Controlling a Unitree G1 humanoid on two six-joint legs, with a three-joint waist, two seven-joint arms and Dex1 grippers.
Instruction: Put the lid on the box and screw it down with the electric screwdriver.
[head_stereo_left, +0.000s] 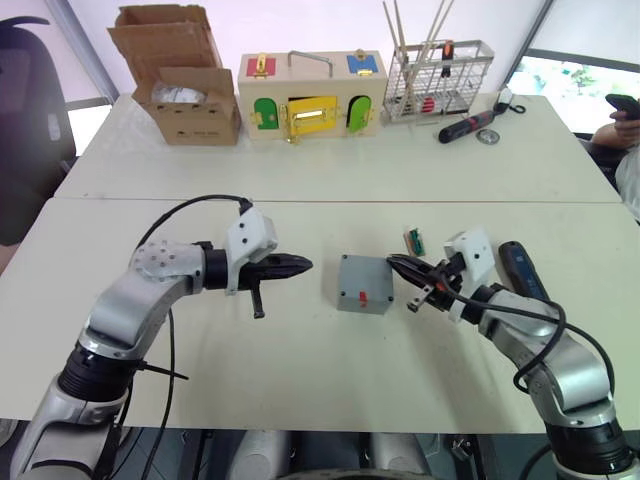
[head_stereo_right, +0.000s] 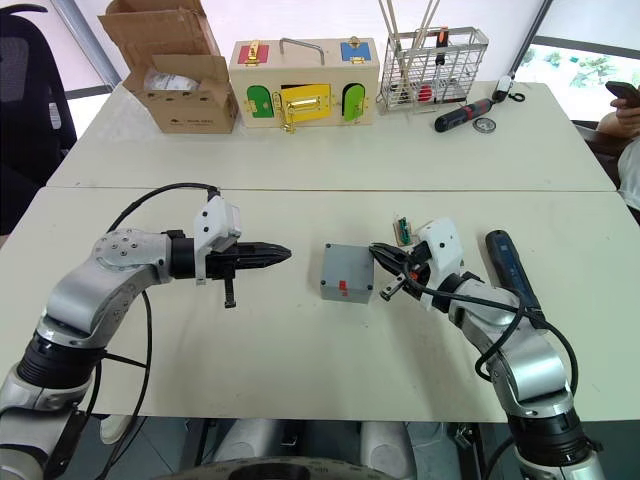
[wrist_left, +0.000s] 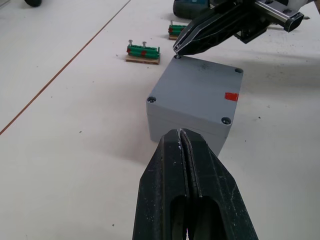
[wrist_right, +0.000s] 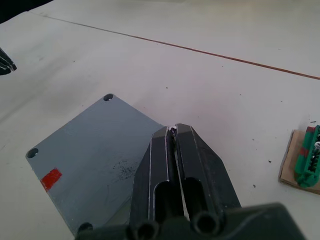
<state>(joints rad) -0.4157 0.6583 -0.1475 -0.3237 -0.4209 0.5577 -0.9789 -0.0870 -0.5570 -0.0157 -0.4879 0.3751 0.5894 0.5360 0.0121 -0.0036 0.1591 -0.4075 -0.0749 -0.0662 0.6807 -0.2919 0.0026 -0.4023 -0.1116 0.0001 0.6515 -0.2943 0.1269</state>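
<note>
The grey box (head_stereo_left: 362, 297) stands mid-table with the grey lid (wrist_left: 195, 90) lying flush on top, a red mark at one edge. My right gripper (head_stereo_left: 392, 262) is shut, its tip resting on the lid's far right corner, and a small pale screw (wrist_right: 172, 129) shows pinched at the tip. My left gripper (head_stereo_left: 305, 264) is shut and empty. It hovers a short way left of the box, pointing at it. The electric screwdriver (head_stereo_left: 523, 270), black with a bluish label, lies on the table just right of my right arm.
A small green terminal block (head_stereo_left: 414, 240) lies behind the box. Along the far table stand a cardboard box (head_stereo_left: 185, 100), a wooden box with coloured doors (head_stereo_left: 310, 100), a wire rack (head_stereo_left: 440, 80) and a hand screwdriver (head_stereo_left: 468, 126). A person's arm (head_stereo_left: 620, 125) shows at the far right.
</note>
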